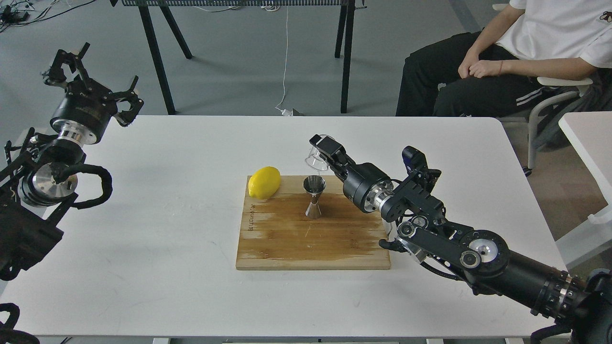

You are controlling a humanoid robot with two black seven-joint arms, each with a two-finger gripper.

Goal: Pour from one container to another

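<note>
Bright, even overhead light, soft shadows, sharp focus, perhaps slight edge distortion.

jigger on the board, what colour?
Shiny silver steel jigger, dark reflections inside its mouth; clearest in the head view.

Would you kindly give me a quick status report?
Right claw shut on glass cup, tilted above jigger. Left claw open, raised, clear. Lemon beside jigger, not obstructing.
</note>
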